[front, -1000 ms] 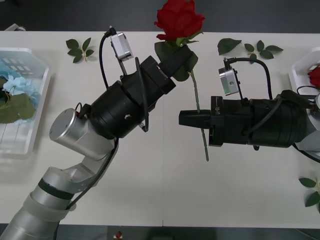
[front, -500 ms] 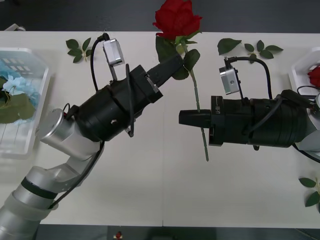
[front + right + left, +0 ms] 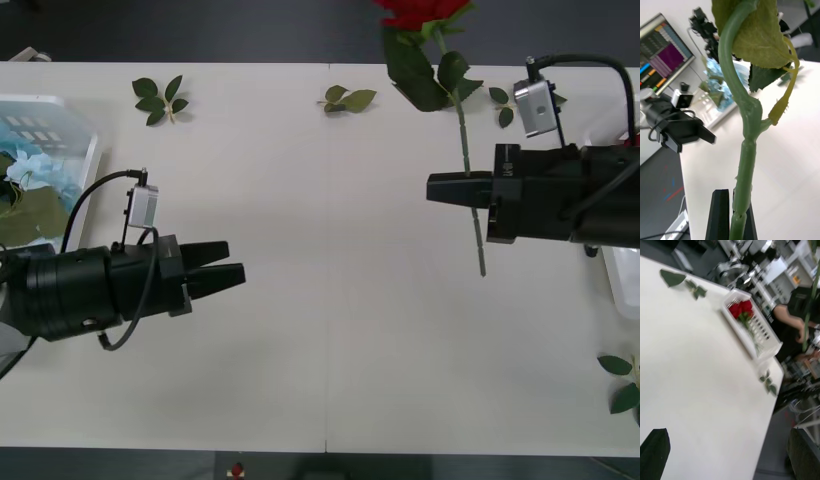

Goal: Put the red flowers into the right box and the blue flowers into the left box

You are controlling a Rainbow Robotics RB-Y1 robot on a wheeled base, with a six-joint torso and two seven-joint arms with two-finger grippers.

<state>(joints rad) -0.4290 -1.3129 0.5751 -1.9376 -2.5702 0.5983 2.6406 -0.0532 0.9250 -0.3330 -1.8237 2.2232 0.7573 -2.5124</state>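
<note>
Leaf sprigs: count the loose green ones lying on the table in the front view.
4: far left; far middle; far right, partly behind the held red rose's leaves; one at the near right edge. Others may be hidden.

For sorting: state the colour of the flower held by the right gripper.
Red bloom on a green stem, held by the right gripper; the front view shows it best.

The front view looks down from above on the white tabletop [image 3: 320, 330]. The right wrist view sits very close behind a green stem [image 3: 745, 165], facing the left hand [image 3: 709, 135]. The left wrist view faces across the tabletop toward the right box [image 3: 752, 348], which the front view cuts at its edge
</note>
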